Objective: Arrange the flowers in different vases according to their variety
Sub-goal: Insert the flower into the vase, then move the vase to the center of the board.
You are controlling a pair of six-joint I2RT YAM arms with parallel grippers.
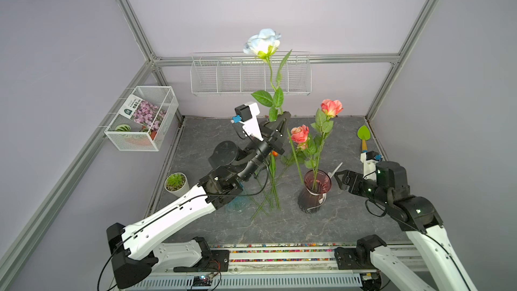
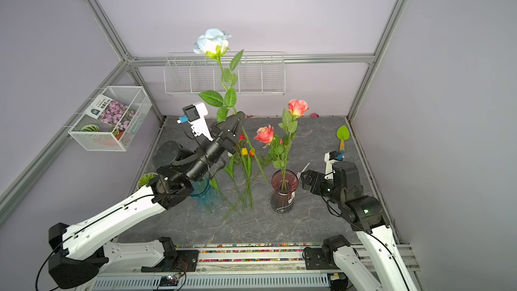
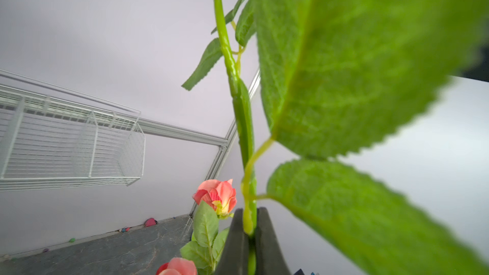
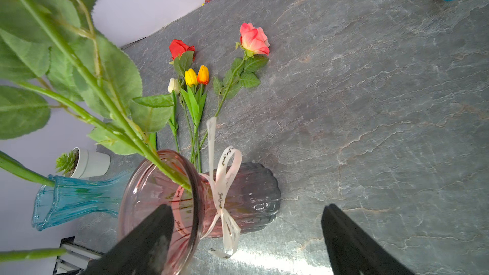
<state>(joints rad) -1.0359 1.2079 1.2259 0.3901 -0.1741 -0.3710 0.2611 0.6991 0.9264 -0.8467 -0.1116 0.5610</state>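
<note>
Presently clamped tight in left gripper [image 1: 285, 116], stem near upright: white-blue rose [image 1: 263, 41]; just beside maroon vase [image 1: 310, 200], right gripper [image 1: 337, 181], spread wide, holding nothing.

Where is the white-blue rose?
In both top views the rose stands upright in the left gripper, bloom high before the wire rack, left of the maroon vase.

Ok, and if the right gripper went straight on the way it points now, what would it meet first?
Most likely the maroon vase: the open right gripper points at its neck from close by. The right wrist view shows the vase off-centre, so one of the fingers may touch the rim first.
</note>
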